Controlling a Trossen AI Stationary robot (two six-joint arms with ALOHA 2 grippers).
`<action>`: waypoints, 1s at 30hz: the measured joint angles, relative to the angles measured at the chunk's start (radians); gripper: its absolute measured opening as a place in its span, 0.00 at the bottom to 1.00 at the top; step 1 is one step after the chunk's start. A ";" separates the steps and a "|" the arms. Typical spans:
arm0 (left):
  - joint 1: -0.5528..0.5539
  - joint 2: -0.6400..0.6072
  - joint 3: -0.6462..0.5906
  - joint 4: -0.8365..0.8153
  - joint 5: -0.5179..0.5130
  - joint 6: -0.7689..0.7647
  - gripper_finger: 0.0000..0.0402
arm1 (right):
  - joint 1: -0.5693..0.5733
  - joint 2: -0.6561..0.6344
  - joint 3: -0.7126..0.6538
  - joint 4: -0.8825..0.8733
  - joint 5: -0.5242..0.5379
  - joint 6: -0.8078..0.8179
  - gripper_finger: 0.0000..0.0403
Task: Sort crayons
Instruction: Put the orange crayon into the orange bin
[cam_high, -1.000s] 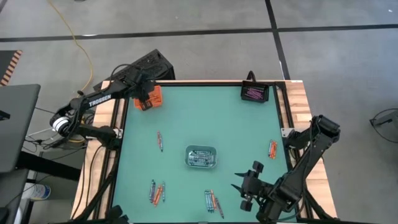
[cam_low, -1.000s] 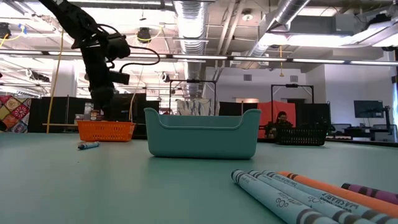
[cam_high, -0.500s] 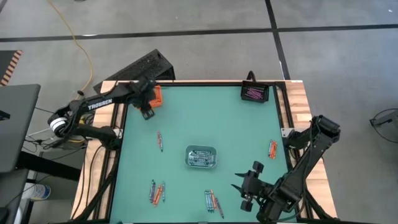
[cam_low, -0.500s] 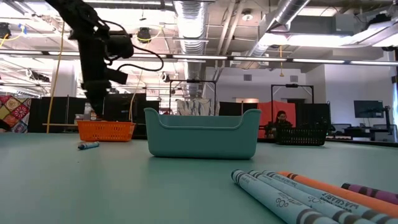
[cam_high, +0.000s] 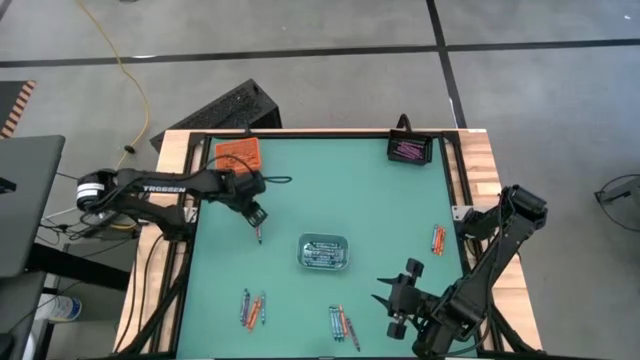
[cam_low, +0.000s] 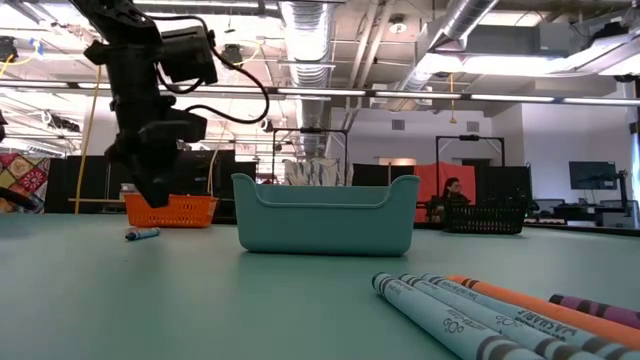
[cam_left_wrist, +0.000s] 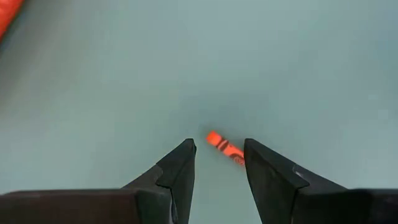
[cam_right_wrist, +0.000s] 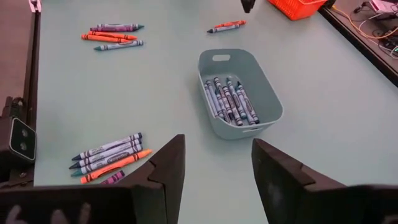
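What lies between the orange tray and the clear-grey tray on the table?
In the high view, between the orange tray and the clear-grey tray are the left gripper and two crayons below it.

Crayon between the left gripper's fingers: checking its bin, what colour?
Orange-red crayon, clearest in the left wrist view.

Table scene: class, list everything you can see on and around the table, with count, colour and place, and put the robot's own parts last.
Orange tray: one, far left corner.
Black tray: one, far right corner, purple crayons inside.
Grey tray: one, table centre, blue crayons inside.
Loose crayons: pair under the left gripper; cluster at near left; cluster at near centre; orange ones at the right edge.
Left gripper: open, above the pair.
Right gripper: open, near right edge.
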 joint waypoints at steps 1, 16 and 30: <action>-0.004 0.003 0.000 0.004 -0.008 -0.030 0.32 | 0.000 0.000 0.000 0.000 0.000 0.000 0.44; -0.052 0.024 0.000 0.003 -0.020 -0.369 0.32 | 0.002 0.000 -0.039 0.021 0.003 -0.022 0.44; -0.068 0.240 0.052 0.020 0.036 -0.412 0.32 | 0.021 0.001 -0.102 0.092 0.003 -0.057 0.44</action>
